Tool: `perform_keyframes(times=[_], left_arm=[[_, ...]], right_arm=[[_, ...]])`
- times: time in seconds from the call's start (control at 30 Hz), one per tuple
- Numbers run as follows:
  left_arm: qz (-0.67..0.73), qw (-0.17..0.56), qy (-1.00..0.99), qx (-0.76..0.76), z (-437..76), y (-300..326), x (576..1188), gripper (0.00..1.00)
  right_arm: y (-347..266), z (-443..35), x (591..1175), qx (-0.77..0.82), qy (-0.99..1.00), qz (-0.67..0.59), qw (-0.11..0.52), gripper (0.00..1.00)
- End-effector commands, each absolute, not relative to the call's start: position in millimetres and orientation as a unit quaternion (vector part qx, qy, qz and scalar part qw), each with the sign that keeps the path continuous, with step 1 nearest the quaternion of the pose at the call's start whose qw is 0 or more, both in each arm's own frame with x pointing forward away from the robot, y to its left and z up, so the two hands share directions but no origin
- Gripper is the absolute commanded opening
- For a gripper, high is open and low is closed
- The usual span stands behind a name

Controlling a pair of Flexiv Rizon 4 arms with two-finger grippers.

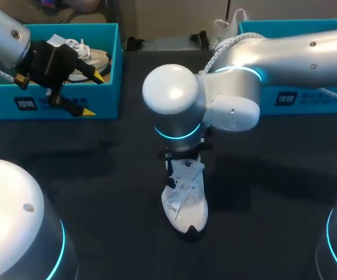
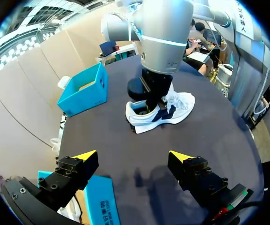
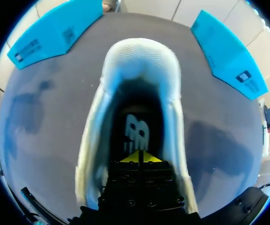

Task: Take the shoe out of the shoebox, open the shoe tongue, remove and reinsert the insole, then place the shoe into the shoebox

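A white shoe [image 1: 186, 204] with a dark trim stands on the black table, toe toward the front edge. My right arm hangs straight over it, and its wrist hides the gripper in the head view. In the right wrist view my right gripper [image 3: 139, 157] is shut, yellow tips together, down inside the shoe [image 3: 142, 65] just above the dark insole [image 3: 137, 131]. Whether the tips pinch the insole I cannot tell. My left gripper [image 1: 93, 93] stands open and empty over the front wall of the left blue shoebox [image 1: 57, 105]. From the left gripper [image 2: 133, 156] the shoe [image 2: 179, 105] lies far ahead.
A second white shoe [image 1: 89, 55] lies inside the left shoebox. Another blue shoebox [image 1: 308, 99] stands at the back right, behind my right arm. Dark bare tabletop surrounds the shoe in the middle.
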State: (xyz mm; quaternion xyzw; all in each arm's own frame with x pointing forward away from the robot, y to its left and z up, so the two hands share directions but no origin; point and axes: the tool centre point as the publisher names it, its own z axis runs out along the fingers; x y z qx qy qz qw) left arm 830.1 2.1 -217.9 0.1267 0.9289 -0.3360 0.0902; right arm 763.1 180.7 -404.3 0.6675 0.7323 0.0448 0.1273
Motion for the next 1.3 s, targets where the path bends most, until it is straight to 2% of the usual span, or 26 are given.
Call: perform_keyframes(times=[0.03,0.17,0.57,0.7,1.1,1.3], left_arm=[[-0.334,0.09,0.93,0.127,-217.3,2.1,829.9,1.0],[-0.334,0.09,0.93,0.127,-217.3,2.1,829.9,1.0],[-0.334,0.09,0.93,0.127,-217.3,2.1,829.9,1.0],[-0.334,0.09,0.93,0.127,-217.3,2.1,829.9,1.0],[-0.334,0.09,0.93,0.127,-217.3,2.1,829.9,1.0],[-0.334,0.09,0.93,0.127,-217.3,2.1,829.9,1.0]], right_arm=[[179.1,-410.5,767.7,0.654,0.746,0.07,0.1,0.0],[182.1,-406.3,768.6,0.641,0.758,0.082,0.09,0.0],[169.7,-368.6,778.5,0.647,0.73,0.077,0.204,0.0],[168.0,-375.3,786.3,0.645,0.729,0.083,0.213,0.0],[173.9,-415.5,801.8,0.637,0.742,0.066,0.2,0.0],[179.6,-421.3,802.3,0.629,0.758,0.075,0.158,0.0]])
